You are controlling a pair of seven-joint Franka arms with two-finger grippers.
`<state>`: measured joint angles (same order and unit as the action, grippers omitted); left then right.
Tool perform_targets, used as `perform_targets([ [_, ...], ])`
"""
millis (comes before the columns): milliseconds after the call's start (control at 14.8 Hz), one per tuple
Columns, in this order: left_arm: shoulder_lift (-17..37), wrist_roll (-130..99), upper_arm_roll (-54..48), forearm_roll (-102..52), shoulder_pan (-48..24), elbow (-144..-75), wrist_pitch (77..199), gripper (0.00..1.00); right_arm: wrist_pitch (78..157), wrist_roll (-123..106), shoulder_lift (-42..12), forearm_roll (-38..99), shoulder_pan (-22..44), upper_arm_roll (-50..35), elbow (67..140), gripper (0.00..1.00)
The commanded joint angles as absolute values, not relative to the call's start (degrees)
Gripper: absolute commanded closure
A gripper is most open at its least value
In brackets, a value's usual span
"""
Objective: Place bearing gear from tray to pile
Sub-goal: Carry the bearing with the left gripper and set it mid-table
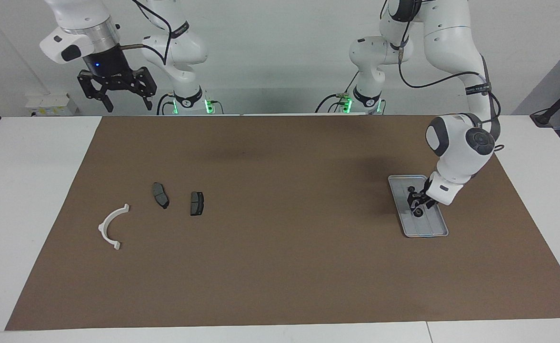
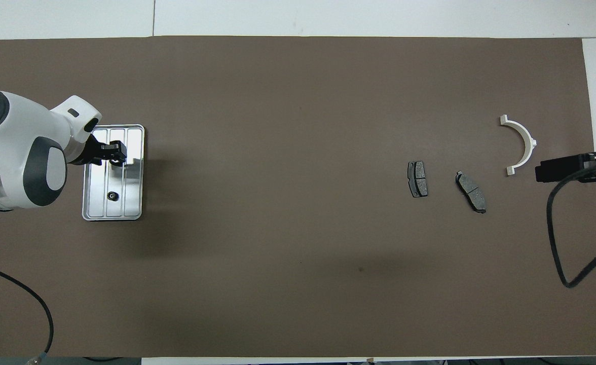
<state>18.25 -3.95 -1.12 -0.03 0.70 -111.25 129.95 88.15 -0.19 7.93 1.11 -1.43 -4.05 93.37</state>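
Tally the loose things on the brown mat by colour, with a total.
Dark grey: 4, two brake pads and two gears
White: 1, the curved bracket
Silver: 1, the tray
Total: 6

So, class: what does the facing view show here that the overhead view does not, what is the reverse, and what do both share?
Facing view only: both arm bases.

Overhead view only: no loose thing.

Both: the pile, a white bracket and two dark pads, on the brown mat; a bearing gear lying clear of the left gripper in the tray; and the right gripper.
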Motion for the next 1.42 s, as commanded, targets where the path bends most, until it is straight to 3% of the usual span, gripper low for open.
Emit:
perform_targets([
  [0, 19.8, -3.3, -1.2, 0.6, 1.1, -110.3, 131.9, 0.41, 88.6, -0.6, 9.1, 2.5, -0.2, -4.1, 94.8, 0.0],
  [878, 21.4, -3.3, -1.1, 0.6, 1.1, -110.7, 134.5, 0.44, 89.1, -1.1, 9.5, 2.6, 1.3, -4.1, 96.3, 0.0],
  [1081, 21.4, -3.3, -1.1, 0.6, 1.2, -111.1, 133.9, 0.56, 89.4, -1.0, 9.5, 2.6, 1.6, -4.2, 96.2, 0.0],
  [1351, 21.2, -4.0, -1.2, 0.3, 1.0, -108.9, 128.4, 0.86, 89.3, -1.1, 9.6, 2.7, 1.5, -4.1, 96.3, 0.0],
])
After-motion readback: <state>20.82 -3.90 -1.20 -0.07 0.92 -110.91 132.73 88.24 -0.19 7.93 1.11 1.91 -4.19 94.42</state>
